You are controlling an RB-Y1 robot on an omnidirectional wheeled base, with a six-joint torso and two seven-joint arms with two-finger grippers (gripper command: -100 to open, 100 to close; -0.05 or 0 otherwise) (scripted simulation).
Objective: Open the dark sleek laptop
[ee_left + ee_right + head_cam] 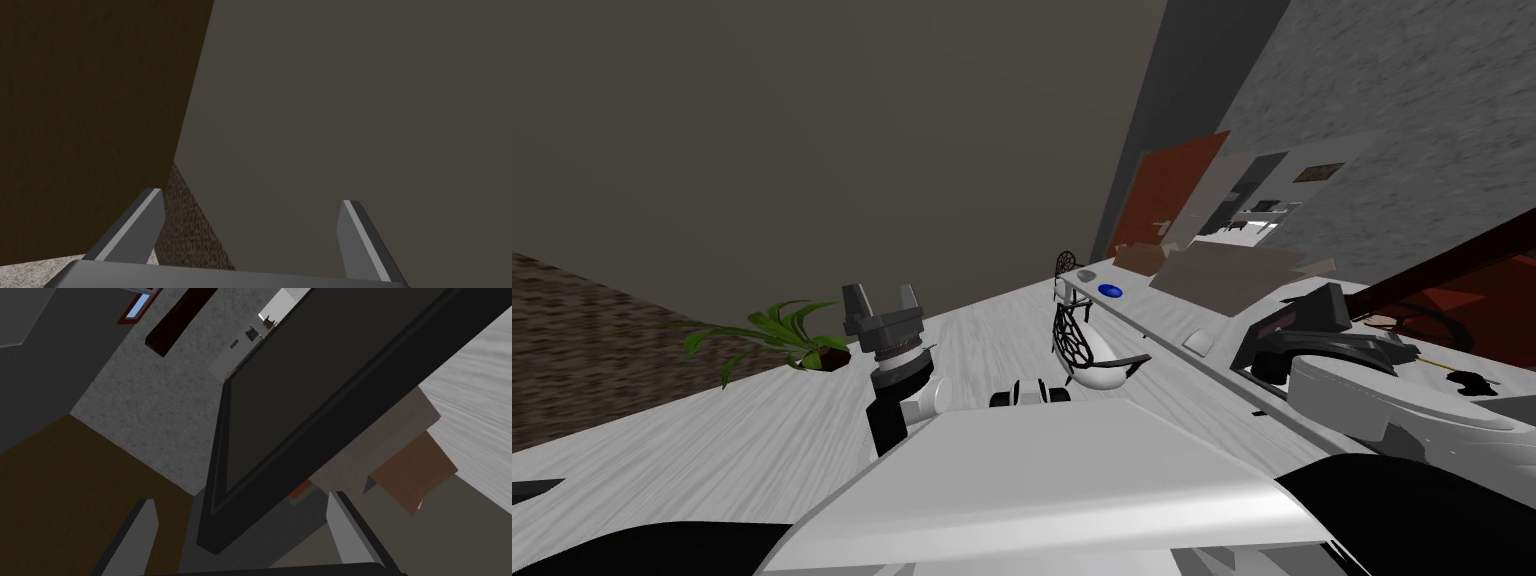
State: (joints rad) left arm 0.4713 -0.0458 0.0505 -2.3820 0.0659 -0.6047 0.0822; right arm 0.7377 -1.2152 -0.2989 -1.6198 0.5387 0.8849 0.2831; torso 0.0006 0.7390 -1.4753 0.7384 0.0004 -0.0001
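The right pincer [241,497] is spread wide, its two grey fingers [350,528] gripping nothing. Between them sits the near corner of the dark laptop [300,388], a flat matt panel inside a raised black frame, with a gap on either side, so neither finger presses it. From that corner the panel slants away from the pincer. How far the lid is lifted cannot be told. Just past the laptop's lower edge lie a brown cardboard flap [415,473] and a grey-brown box [380,433], and beyond them the pale wood-grain floor [480,413]. In the head view the laptop [1302,315] sits on the long white worktop [1152,325] at the end of the right forearm. Farther along the worktop from the pincer are the same grey-brown box and then a small blue round disc [1110,290]. A black wire chair with a white seat [1077,345] stands against the worktop's floor side. Well apart, across the floor, the left pincer [882,292] is raised with its fingers also spread and empty, and a green potted plant [792,335] sits on the floor just beside it.
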